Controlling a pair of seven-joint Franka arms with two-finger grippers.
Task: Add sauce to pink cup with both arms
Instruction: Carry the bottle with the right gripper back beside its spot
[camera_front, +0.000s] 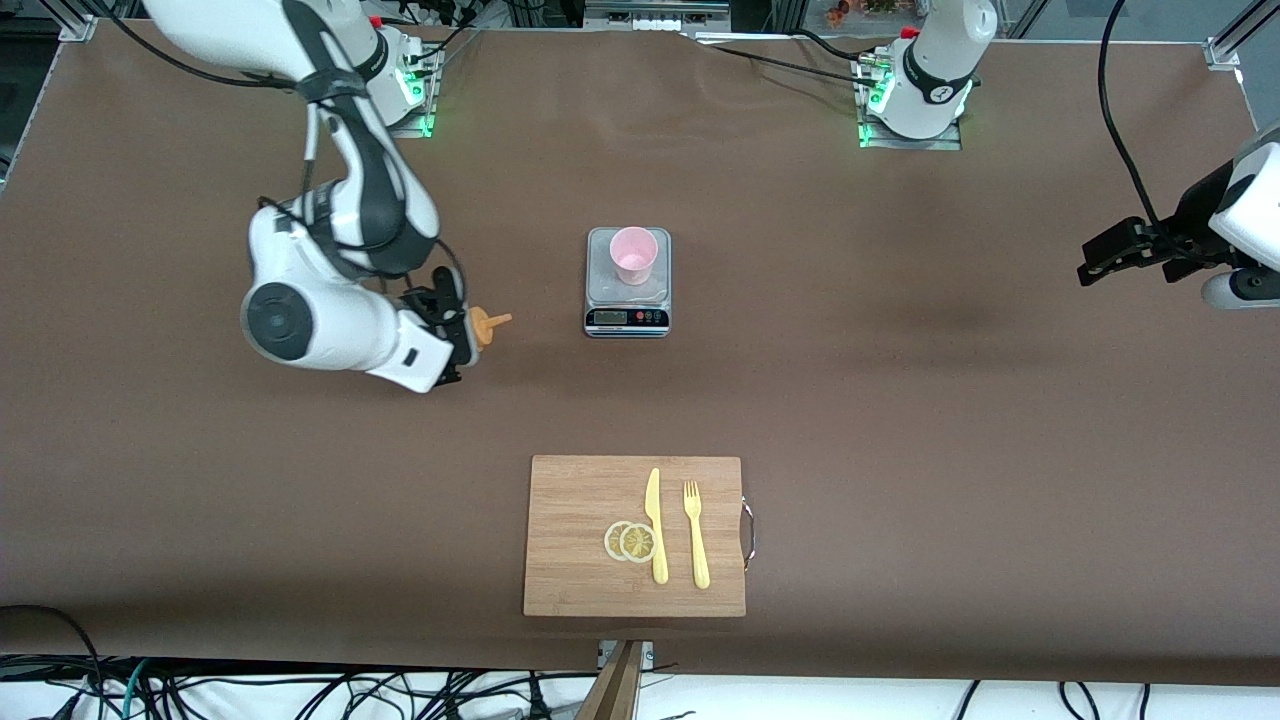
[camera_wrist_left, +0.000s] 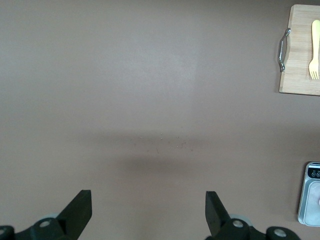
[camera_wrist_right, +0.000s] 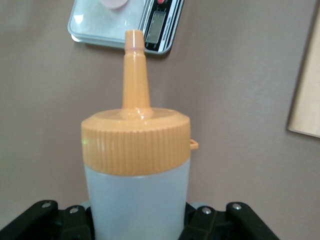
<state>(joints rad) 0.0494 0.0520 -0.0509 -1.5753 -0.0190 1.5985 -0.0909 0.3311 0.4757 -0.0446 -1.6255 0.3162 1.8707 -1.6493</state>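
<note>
Brown matting is seen to cover the desk (camera_front: 900, 400). At its middle a small digital scale (camera_front: 627, 285) is set, and the pink cup (camera_front: 634, 255) is stood upright on the scale's steel plate. Nearer the front camera a wooden cutting board (camera_front: 580, 540) is laid, on which two lemon slices (camera_front: 630, 541), a yellow knife (camera_front: 656, 525) and a yellow fork (camera_front: 696, 535) are placed side by side. The sauce (camera_wrist_right: 137, 170) is gripped around its translucent body by the right end effector (camera_front: 455, 335), which is clenched on it over the desk toward the right arm's end; the bottle is tilted, with the orange nozzle pointed toward the scale, well apart from the cup. The left end effector (camera_wrist_left: 148, 212) is held released, fingers spread wide, over bare desk toward the left arm's end, nothing being between them; that arm is recorded as waiting.
</note>
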